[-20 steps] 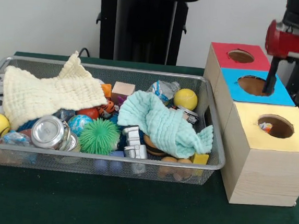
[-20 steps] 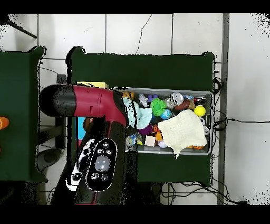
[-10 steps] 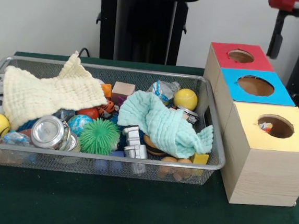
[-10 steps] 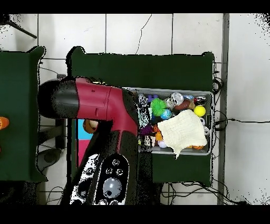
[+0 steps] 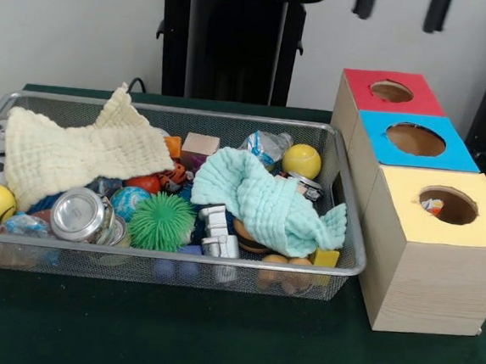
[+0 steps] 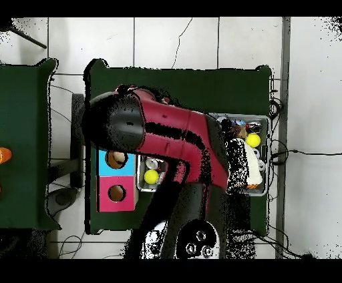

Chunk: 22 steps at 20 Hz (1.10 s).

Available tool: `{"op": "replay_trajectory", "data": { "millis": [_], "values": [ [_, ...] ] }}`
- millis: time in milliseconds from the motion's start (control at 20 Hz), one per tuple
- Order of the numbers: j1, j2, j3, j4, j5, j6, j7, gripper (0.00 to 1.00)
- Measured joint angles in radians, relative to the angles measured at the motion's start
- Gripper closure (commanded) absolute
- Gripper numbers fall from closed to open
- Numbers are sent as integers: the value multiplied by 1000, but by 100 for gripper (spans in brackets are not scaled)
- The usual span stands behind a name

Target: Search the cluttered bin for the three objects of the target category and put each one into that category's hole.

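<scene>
We see the gripper (image 5: 401,8) lifted clear of the blue box (image 5: 415,139): from hovering above the boxes, it's now just two fingertips apart at the front view's top edge. Overhead, the arm (image 6: 175,141) shifted to cover more of the bin (image 6: 262,155).

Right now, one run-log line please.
pincer: open, empty, raised above boxes | yellow box: item in hole | bin: cluttered

The wire bin (image 5: 338,263) was full of toys and two cloths. Three boxes (image 5: 426,275) with round holes stood beside it.
</scene>
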Motion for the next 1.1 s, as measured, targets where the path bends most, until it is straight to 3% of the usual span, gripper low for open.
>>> {"op": "replay_trajectory", "data": {
  "millis": [300, 1100],
  "values": [
    [-51, -20, 2, 0, -38, 0, 0, 0],
    [-101, -51, 70, 1, -116, 24, 0, 0]
  ]
}}
